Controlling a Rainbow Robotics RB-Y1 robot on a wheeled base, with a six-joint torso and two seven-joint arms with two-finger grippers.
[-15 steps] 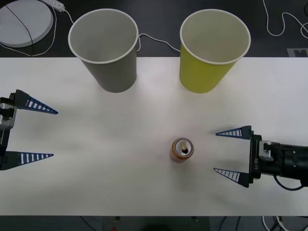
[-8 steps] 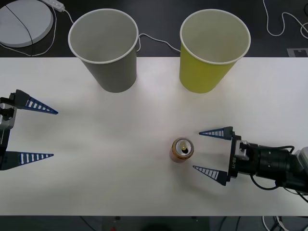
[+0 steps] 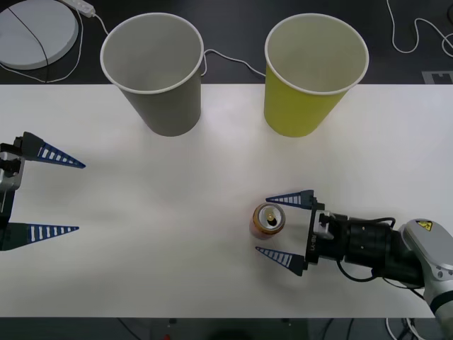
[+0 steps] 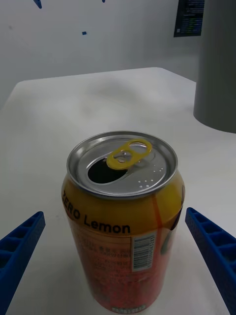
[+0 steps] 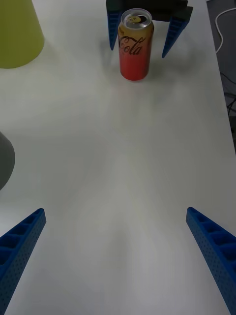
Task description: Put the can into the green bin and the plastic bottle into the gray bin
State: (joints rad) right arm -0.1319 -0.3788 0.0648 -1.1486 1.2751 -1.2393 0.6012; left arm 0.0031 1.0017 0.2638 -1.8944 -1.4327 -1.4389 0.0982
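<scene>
The orange-red can stands upright on the white table, its tab opened. My right gripper is open, one blue finger on either side of the can without touching it. Up close in the right wrist view, the can sits between the fingers. The left wrist view shows the can with the right gripper around it. My left gripper hangs open at the table's left edge. At the back stand the gray bin and the green bin. The plastic bottle is out of view.
A white round disc and cables lie behind the table on the dark floor. The green bin and gray bin edge into the left wrist view. Open tabletop stretches between the can and the bins.
My right gripper has slid left along the table until its open fingers straddle the can. The can, the bins and the left arm have stayed put.
</scene>
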